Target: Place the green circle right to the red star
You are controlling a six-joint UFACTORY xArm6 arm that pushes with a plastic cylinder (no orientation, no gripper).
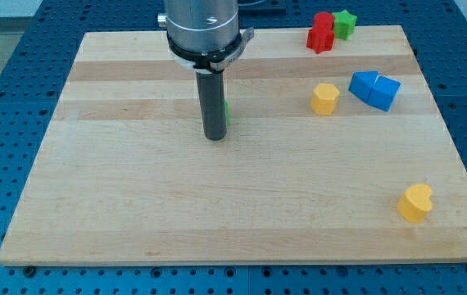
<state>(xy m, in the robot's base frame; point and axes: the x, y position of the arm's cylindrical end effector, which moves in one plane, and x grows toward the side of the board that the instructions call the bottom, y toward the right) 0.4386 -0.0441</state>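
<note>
Item: my tip (215,136), mid-desk (135,213), almost hiding a green block (226,113) just behind it, placed to push. No fingers fitted. Red block (321,33), shape unclear, top-right corner beside another green block (345,24).

Colours and surface patterns on the board

The board (135,205) was pale wood with lengthwise grain bands; the surrounding table (4,49) was blue, dotted with holes. The rod was dark grey down to my tip (215,138), a green sliver (226,111) showing beside it. Blocks: red (321,33), green (345,24), blue (374,88), yellow (325,98), yellow (415,202)
</note>
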